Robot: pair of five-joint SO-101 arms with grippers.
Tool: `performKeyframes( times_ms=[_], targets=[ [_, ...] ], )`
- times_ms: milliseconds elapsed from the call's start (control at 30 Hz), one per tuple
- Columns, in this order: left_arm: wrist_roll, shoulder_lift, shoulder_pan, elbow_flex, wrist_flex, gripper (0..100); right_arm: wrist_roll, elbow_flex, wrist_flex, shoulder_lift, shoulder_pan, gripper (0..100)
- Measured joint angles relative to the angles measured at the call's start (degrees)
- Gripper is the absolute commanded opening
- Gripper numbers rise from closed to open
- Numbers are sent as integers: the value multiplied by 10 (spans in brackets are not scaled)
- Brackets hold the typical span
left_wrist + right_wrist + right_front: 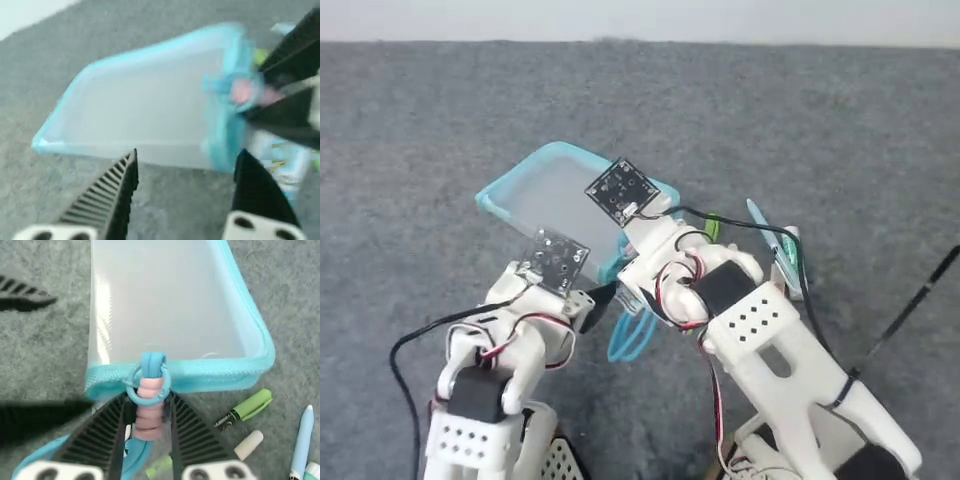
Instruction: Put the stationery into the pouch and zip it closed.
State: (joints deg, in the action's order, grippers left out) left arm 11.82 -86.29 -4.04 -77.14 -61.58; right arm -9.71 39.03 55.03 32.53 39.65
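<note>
The translucent pouch [555, 190] with blue edging is tilted, its near edge lifted off the grey carpet; it also shows in the wrist views [145, 110] [165, 305]. My right gripper [148, 402] is shut on the pink zipper pull [147, 415], which hangs from the blue slider [151, 365] at the pouch's near edge. My left gripper [187, 157] is open, hovering just short of the pouch's long side with nothing between its fingers. A green marker [245, 410], a white eraser [248, 445] and a blue pen [302, 440] lie on the carpet beside the pouch.
More stationery lies right of the right arm in the high view, among it a green marker [712, 225] and a blue pen [765, 225]. A blue loop strap [630, 335] rests between the arms. Grey carpet [440, 120] covers the table.
</note>
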Motion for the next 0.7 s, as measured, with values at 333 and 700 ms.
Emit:
performKeyframes(
  times_ms=[333, 700],
  targets=[
    [4, 0, 88, -19, 48, 294, -8, 13, 37, 0, -10, 6],
    [-10, 0, 103, -40, 81, 295, -35, 78, 47, 79, -47, 6]
  ],
)
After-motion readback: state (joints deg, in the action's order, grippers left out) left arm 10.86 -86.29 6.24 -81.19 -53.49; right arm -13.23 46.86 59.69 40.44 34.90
